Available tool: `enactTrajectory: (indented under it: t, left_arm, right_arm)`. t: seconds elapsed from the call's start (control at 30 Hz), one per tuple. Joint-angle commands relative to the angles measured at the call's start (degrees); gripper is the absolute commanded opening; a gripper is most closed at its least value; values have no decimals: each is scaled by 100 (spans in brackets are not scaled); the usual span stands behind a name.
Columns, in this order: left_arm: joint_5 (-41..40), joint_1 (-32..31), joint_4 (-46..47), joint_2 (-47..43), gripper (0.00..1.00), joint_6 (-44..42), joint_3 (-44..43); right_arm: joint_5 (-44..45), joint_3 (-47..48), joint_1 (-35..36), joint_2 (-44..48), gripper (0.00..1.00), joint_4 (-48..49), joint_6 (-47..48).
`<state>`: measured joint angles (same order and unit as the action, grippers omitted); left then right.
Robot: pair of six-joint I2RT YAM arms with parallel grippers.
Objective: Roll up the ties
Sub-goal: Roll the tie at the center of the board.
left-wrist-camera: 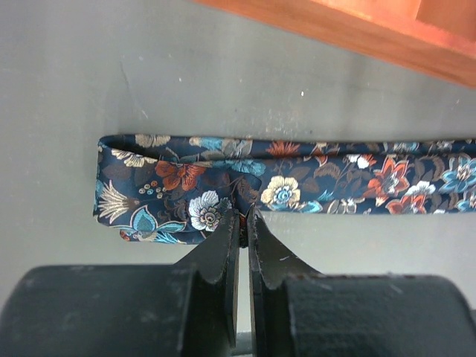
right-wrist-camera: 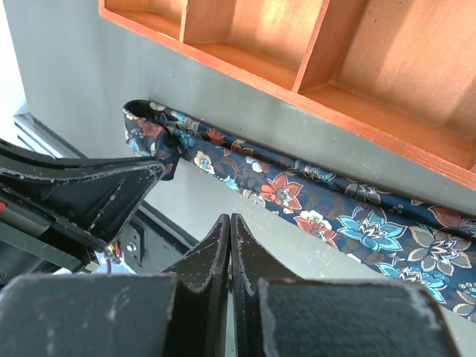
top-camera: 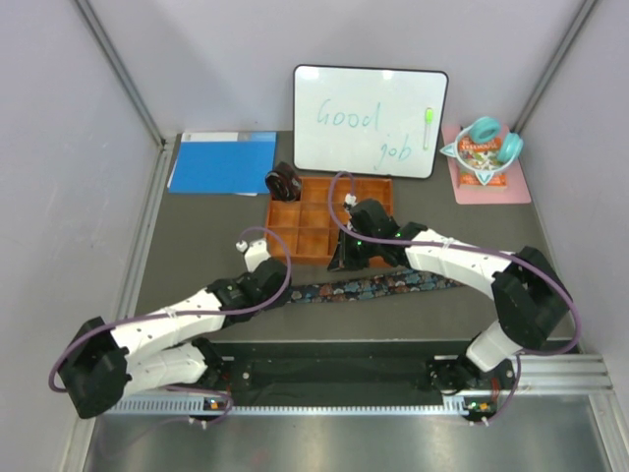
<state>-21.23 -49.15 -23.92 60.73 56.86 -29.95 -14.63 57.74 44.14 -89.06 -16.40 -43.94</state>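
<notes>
The navy floral tie [top-camera: 393, 286] lies as a long strip on the grey table in front of the orange tray [top-camera: 307, 228]. Its left end is folded over once [left-wrist-camera: 149, 186]. My left gripper [top-camera: 285, 289] is shut on the near edge of that folded end, its tips [left-wrist-camera: 244, 213] pinching the fabric. My right gripper [top-camera: 341, 265] hovers over the table by the far edge of the strip [right-wrist-camera: 312, 201], shut [right-wrist-camera: 229, 222] with nothing in it. The dark brown tie [top-camera: 283, 182] sits as a coil at the tray's far left corner.
The orange tray's front wall [left-wrist-camera: 357, 30] [right-wrist-camera: 297, 97] runs close behind the strip. A whiteboard [top-camera: 370, 120] stands at the back, a blue folder [top-camera: 222, 162] at back left, and a pink mat with teal headphones [top-camera: 482, 133] at back right.
</notes>
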Motion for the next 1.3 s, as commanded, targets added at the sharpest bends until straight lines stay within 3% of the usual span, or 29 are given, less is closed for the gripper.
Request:
enactTrajectory:
  t: [0.0, 0.27, 0.43, 0.7, 0.83, 1.0, 1.13, 1.27]
  left_arm:
    - [-328, -7, 257, 18, 0, -8, -80]
    - [-399, -7, 362, 378, 0, -175, -160]
    - [-337, -34, 599, 492, 7, -202, 16]
    - [-425, -51, 83, 159, 46, -263, -343]
    - [-618, -43, -480, -113, 54, -298, -643]
    - [-856, -42, -1157, -605, 54, -255, -1038]
    - [-918, -42, -1711, -966, 42, 44, -1092]
    - [-558, -51, -1985, -1466, 23, 657, -584]
  right_arm:
    - [31, -78, 24, 231, 0, 41, 70]
    - [-4, -122, 24, 222, 0, 102, 52]
    - [4, -157, 24, 248, 0, 67, 79]
    - [-22, -79, 24, 248, 0, 32, 132]
    - [-83, 97, 24, 152, 0, -47, 228]
    - [-40, 624, 121, -120, 0, -397, 483]
    - [197, 1441, 428, -524, 0, -915, 773]
    - [259, 2502, 701, -1156, 0, -1224, 1001]
